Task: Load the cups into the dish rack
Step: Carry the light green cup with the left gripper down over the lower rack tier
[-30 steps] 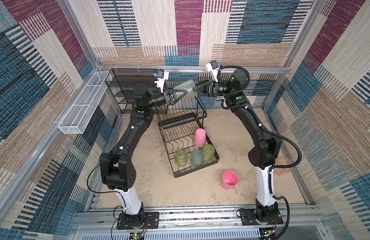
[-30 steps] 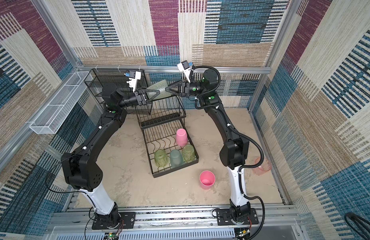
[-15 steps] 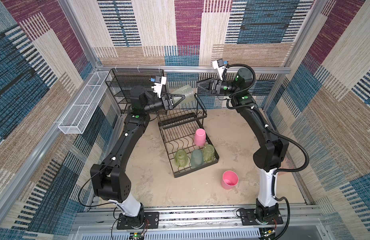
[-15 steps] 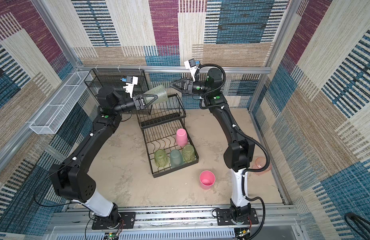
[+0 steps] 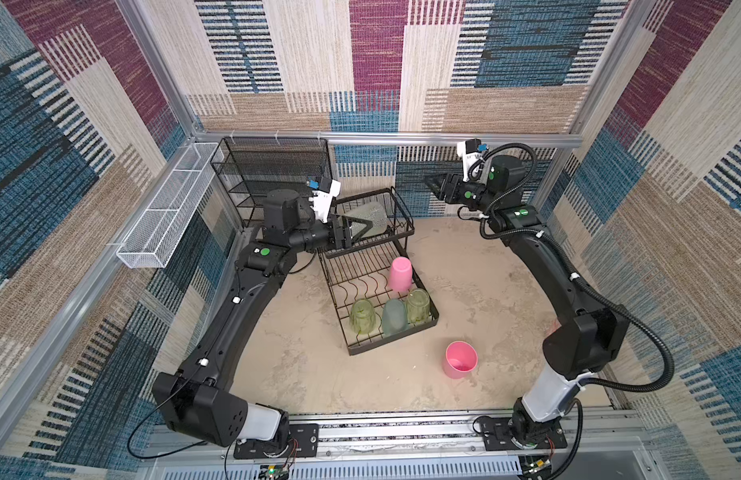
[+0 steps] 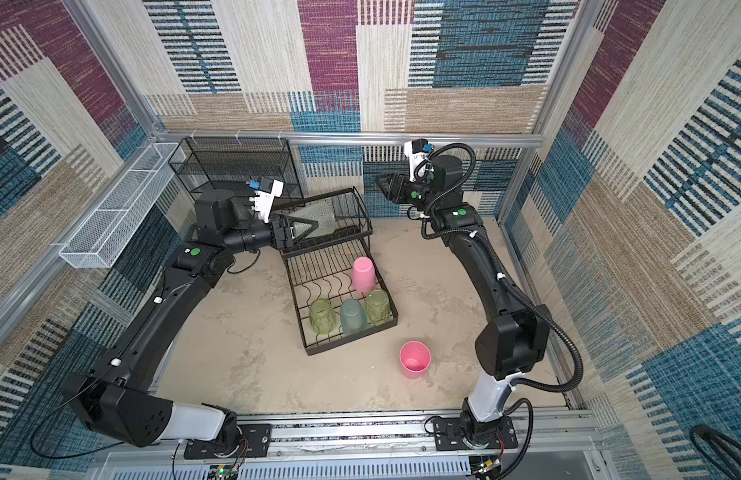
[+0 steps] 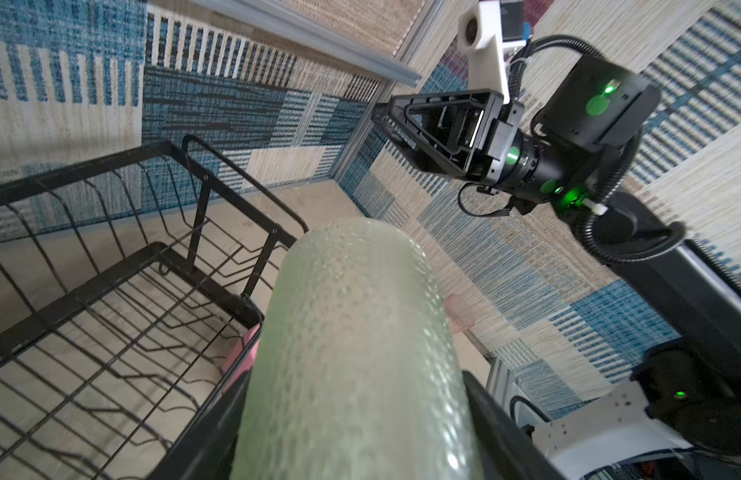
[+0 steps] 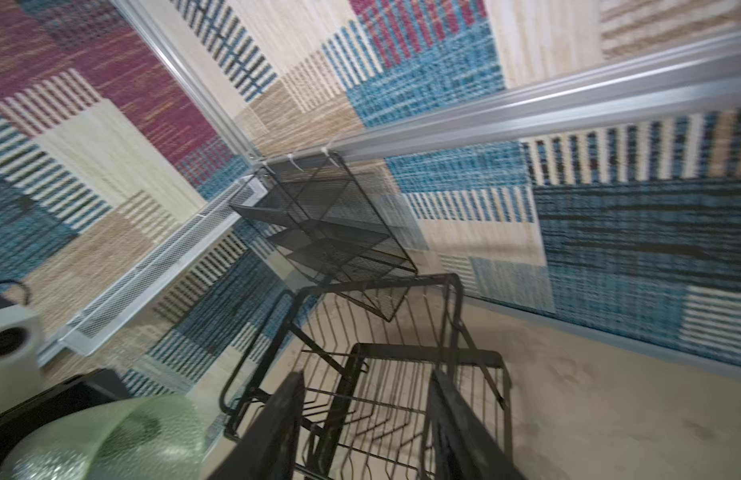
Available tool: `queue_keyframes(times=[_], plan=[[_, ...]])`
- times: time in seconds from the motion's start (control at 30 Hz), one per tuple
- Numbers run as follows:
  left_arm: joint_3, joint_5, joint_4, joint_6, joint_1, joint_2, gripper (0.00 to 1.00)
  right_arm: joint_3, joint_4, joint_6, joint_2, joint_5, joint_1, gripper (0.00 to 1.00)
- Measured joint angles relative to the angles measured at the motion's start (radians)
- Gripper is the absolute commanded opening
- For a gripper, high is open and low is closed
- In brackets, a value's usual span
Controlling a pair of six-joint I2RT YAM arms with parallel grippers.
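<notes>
Green cup (image 5: 374, 212) clamped in left tool (image 5: 361, 225), forearm level over dish rack (image 5: 352, 282); right tool (image 5: 432, 185) raised, parted, empty.

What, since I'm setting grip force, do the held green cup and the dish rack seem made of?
Green cup: likely translucent plastic, glossy with a pebbled texture; light passes through it and small bright highlights dot the bumps. Dish rack: apparently metal wire and flat bar with a matte black coating; the rods are thin and straight and show little shine.
</notes>
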Motion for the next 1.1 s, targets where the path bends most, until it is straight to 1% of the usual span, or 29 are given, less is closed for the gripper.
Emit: queue_keyframes(times=[0.1,0.23,0.3,0.43,0.57,0.8,0.97,1.1], plan=[[-0.003,-0.091,-0.105,0.066,-0.056,-0.019,0.57,-0.103,-0.021,-0.027,-0.078,0.137,-0.003,0.52],[-0.003,-0.194,-0.214,0.132,-0.124,-0.028,0.57,-0.242,-0.019,-0.040,-0.182,0.270,-0.008,0.53],[-0.002,-0.250,-0.269,0.153,-0.154,-0.026,0.57,-0.302,-0.019,-0.046,-0.226,0.323,-0.010,0.53],[0.008,-0.360,-0.355,0.183,-0.214,-0.011,0.57,-0.393,-0.018,-0.053,-0.292,0.385,-0.011,0.53],[0.008,-0.457,-0.418,0.209,-0.281,0.017,0.57,-0.447,-0.019,-0.058,-0.323,0.418,-0.020,0.53],[0.029,-0.633,-0.496,0.243,-0.385,0.113,0.56,-0.507,-0.018,-0.060,-0.345,0.419,-0.039,0.53],[0.061,-0.732,-0.530,0.265,-0.407,0.182,0.56,-0.527,-0.012,-0.060,-0.359,0.410,-0.047,0.53],[0.090,-0.778,-0.537,0.282,-0.407,0.220,0.56,-0.544,-0.008,-0.061,-0.368,0.409,-0.050,0.53]])
